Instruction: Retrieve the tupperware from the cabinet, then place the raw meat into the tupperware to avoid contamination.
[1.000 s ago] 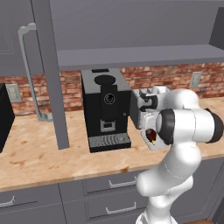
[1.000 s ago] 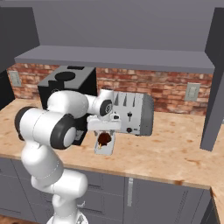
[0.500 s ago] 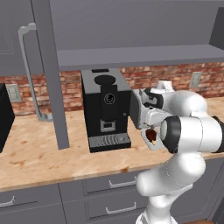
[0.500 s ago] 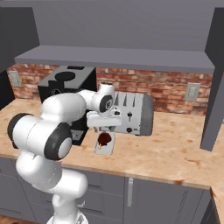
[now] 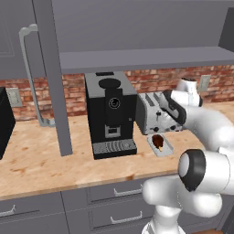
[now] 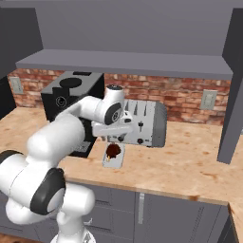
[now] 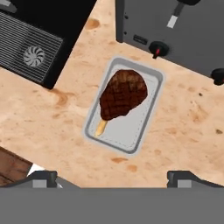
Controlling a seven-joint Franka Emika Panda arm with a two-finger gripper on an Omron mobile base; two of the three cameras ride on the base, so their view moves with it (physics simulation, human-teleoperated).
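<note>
Dark reddish-brown drumstick-shaped raw meat (image 7: 122,94) already lies in pale shallow rectangular tupperware (image 7: 133,138), frame centre; gripper (image 7: 111,177) jaws wide apart, empty; task looks done.

Tupperware (image 7: 124,107): shallow pale grey rectangular tray, flared rim, upright on counter. Raw meat (image 7: 122,95) inside: dark reddish-brown drumstick, pale bone end, lying diagonally. Cabinet (image 5: 137,32): grey, upper, apparently open; door edge partly cropped.
</note>
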